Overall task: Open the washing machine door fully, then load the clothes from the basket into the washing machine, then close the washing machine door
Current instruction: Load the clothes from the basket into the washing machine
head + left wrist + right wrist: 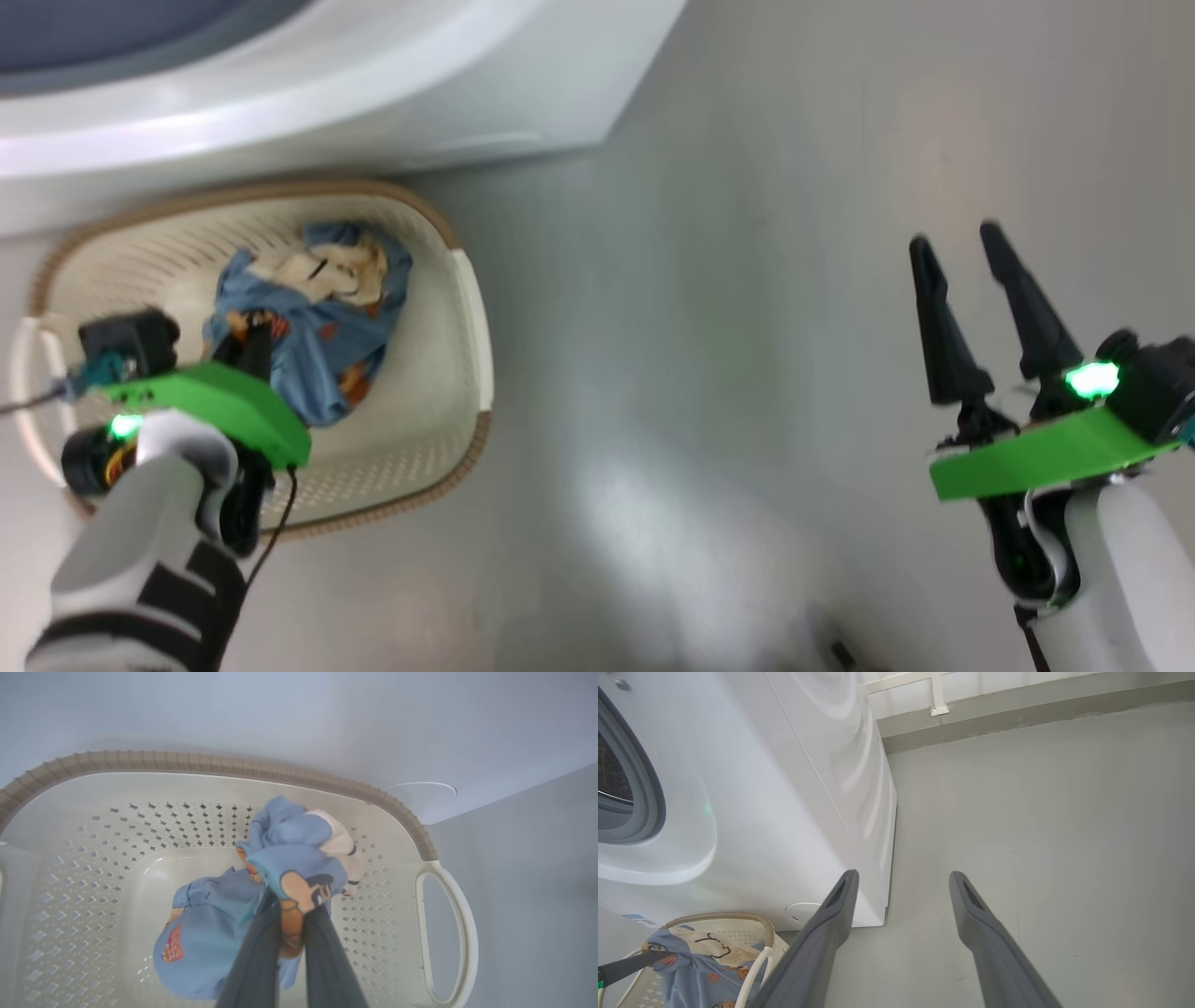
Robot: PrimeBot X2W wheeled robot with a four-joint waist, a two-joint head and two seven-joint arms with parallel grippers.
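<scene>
The cream basket (pixel 467 308) with a brown rim stands on the floor in front of the white washing machine (pixel 373 103). Light blue printed clothes (pixel 317 317) lie inside it. My left gripper (pixel 257 345) reaches down into the basket. In the left wrist view it (pixel 292 905) is shut on a fold of the clothes (pixel 210 933), well above the basket's (pixel 187 763) bottom. My right gripper (pixel 954 237) hovers open and holds nothing, over bare floor to the right. The washing machine door is out of view. The blue-grey gasket (pixel 644 788) of the machine's (pixel 761 812) opening is uncovered.
Grey floor (pixel 747 373) stretches to the right of the basket and the machine. In the right wrist view my open right gripper (pixel 903 877) points at the floor beside the machine's corner. A wall base (pixel 1017 714) runs behind. A small round cover (pixel 803 912) sits low on the machine's front.
</scene>
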